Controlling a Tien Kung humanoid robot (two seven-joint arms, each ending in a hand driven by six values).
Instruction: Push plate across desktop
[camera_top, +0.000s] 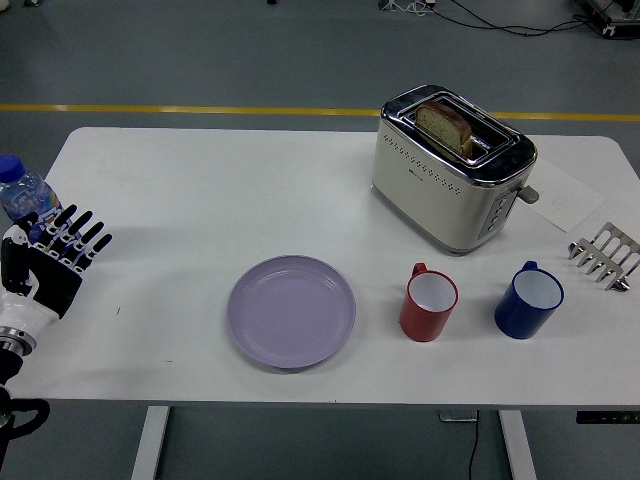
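Head view is showing the lilac plate (291, 311) lying near the tabletop's (200, 190) front edge, well apart from the left hand (48, 262), whose fingers (88, 240) are spreading empty at the left edge.

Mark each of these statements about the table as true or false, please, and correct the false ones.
1. The purple plate lies left of the red mug. True.
2. The left robot hand is touching the plate. False: it is at the table's left edge, fingers spread, well apart from the plate.
3. The toaster is empty. False: a slice of bread stands in its slot.
4. The blue mug stands right of the red mug. True.
5. A water bottle stands at the table's right edge. False: it is at the left edge, just beyond the left robot hand; a metal toast rack is at the right edge.
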